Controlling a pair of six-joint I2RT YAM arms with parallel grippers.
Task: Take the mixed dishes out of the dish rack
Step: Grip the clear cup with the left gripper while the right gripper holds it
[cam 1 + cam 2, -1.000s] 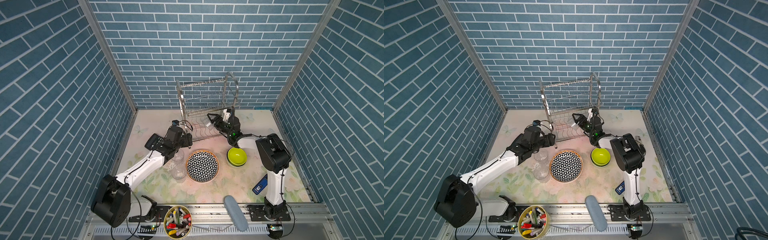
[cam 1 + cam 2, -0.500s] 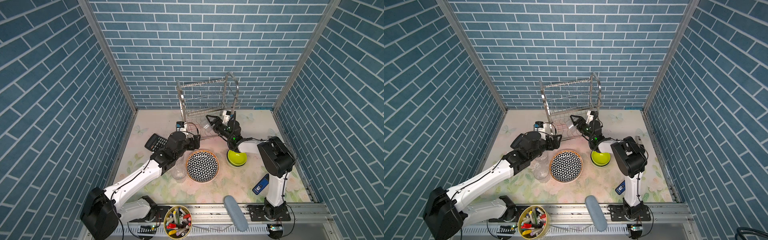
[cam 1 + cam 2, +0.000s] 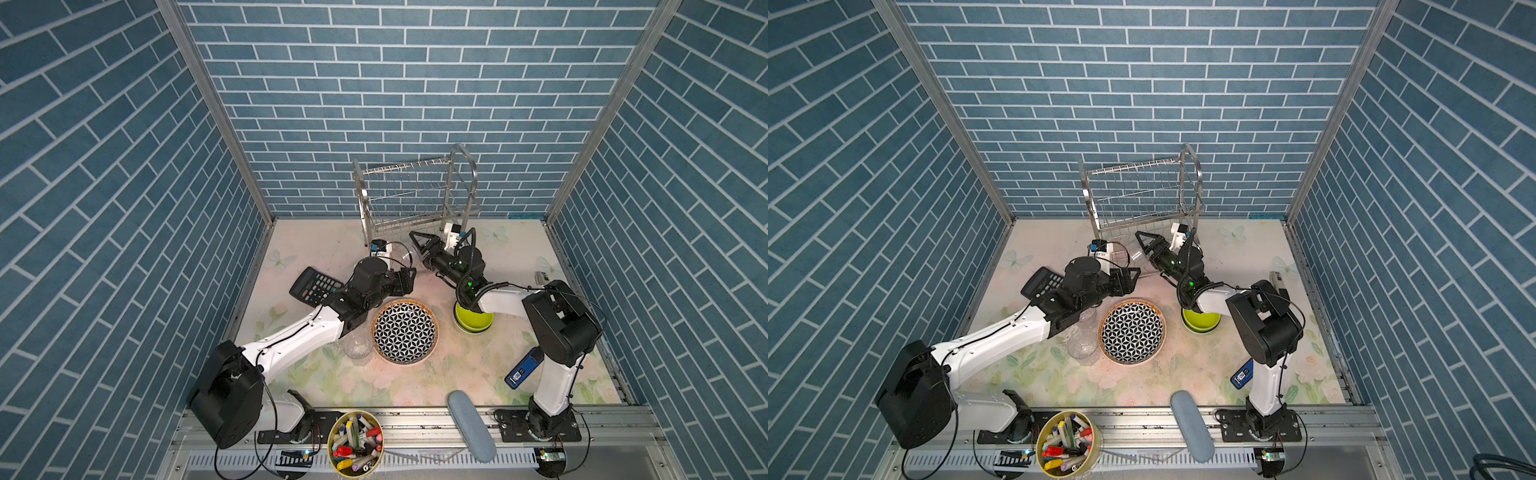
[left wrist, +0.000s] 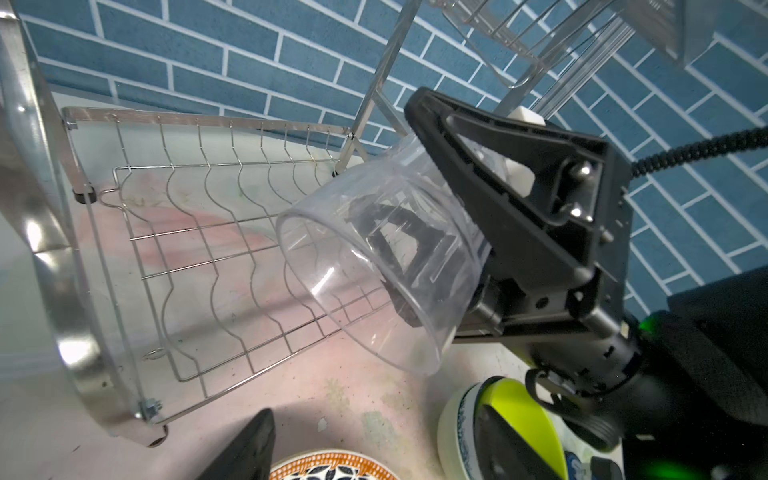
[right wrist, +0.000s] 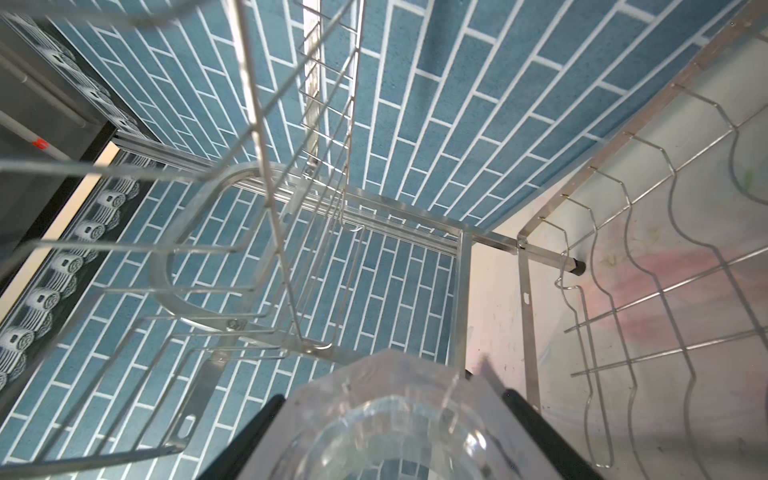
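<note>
Holding clear glass (image 4: pixel 374 282) in right fingers (image 4: pixel 515 216), tipped sideways, mouth twd left arm | spot: just in front of rack (image 3: pixel 415 195) lower shelf | left fingers (image 4: pixel 245 449) near it, can't tell how wide | star plate (image 3: pixel 405 330), lime bowl (image 3: pixel 473 323), 2nd glass (image 3: pixel 358 349) sitting on counter (image 3: pixel 498 361)

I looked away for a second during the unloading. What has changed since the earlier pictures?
The left tool, open and empty, swung rightward, in toward the right tool, to just behind the star-patterned plate. The right tool kept its grip on the clear tumbler at the rack's lower tier; its forearm shifted over the lime bowl. Rack, plate, bowl and the tumbler on the mat stayed put.
</note>
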